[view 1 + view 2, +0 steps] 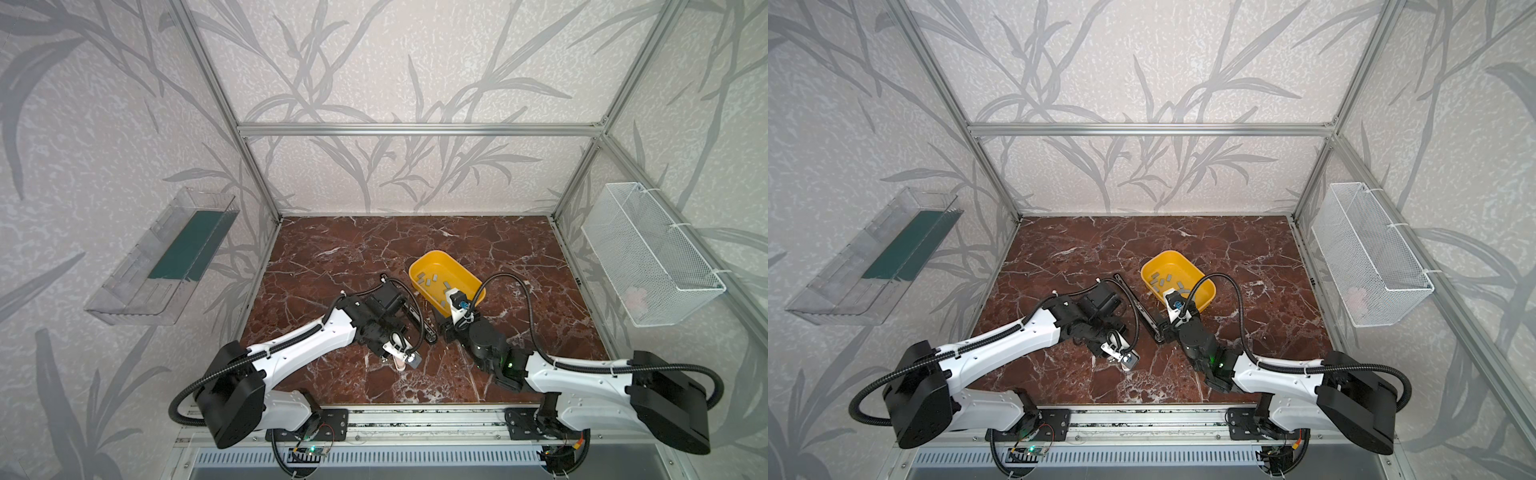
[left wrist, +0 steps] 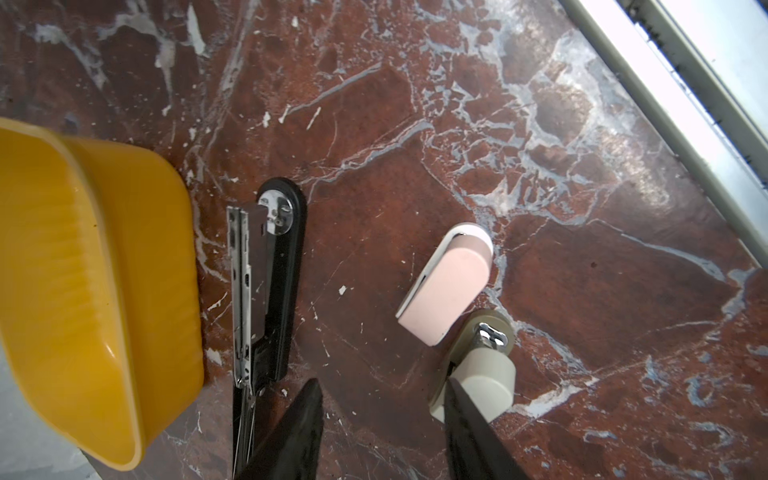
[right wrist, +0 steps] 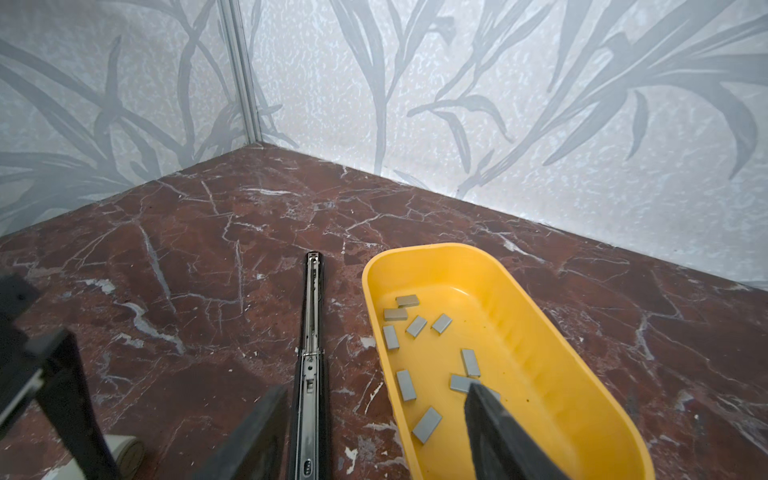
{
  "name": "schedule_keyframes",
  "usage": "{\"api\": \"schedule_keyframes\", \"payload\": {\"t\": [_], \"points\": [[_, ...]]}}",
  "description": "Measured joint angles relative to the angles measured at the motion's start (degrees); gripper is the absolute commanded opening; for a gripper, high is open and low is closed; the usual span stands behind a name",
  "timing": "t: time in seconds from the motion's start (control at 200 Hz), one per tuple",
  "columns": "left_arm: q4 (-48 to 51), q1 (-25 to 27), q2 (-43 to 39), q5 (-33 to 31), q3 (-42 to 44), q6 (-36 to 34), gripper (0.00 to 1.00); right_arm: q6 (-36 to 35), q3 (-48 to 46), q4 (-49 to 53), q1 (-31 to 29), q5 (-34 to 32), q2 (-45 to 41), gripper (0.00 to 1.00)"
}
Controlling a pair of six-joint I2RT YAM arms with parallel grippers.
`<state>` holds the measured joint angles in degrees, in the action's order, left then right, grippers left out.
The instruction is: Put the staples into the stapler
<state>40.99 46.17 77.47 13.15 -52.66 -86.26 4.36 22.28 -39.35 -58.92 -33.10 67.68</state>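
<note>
Right wrist view shows the right tool (image 3: 376, 388), wide and empty, straddling the wall of the yellow tray (image 3: 436, 248), staples (image 3: 416, 326) loose inside it and the opened stapler (image 3: 312, 316) just beside it, so on descending a finger could catch that wall and scatter them.

Robot lab cell: aluminium frame (image 1: 415, 129), wallpapered panels (image 1: 374, 62), two arms (image 1: 299, 345) on a rail (image 1: 415, 428).

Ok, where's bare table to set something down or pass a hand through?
Free: the wide back strip of the table between the yellow tray and the rear wall, and the right side between tray and right wall. Crowded: the middle, where black stapler, pink mini stapler, left hand and right hand cluster beside the tray.
</note>
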Motion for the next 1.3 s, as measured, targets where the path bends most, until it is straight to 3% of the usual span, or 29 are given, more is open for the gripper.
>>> {"api": "schedule_keyframes", "payload": {"t": [0.425, 0.986, 1.301], "points": [[-0.96, 8.59, 0.33, -7.50, 1.75, -1.77, 0.53, 2.51, -2.01, 2.91, 4.15, 0.00, -3.93, 0.70], [-1.77, 10.75, 7.63, -10.67, 2.21, -2.23, 0.53, 3.37, -1.99, 4.96, 4.50, 2.14, -1.68, 0.70], [-0.92, 11.39, 11.04, -10.60, 0.83, -1.70, 0.47, 3.39, -1.99, 5.01, 4.50, 2.32, -1.68, 0.70]]}}
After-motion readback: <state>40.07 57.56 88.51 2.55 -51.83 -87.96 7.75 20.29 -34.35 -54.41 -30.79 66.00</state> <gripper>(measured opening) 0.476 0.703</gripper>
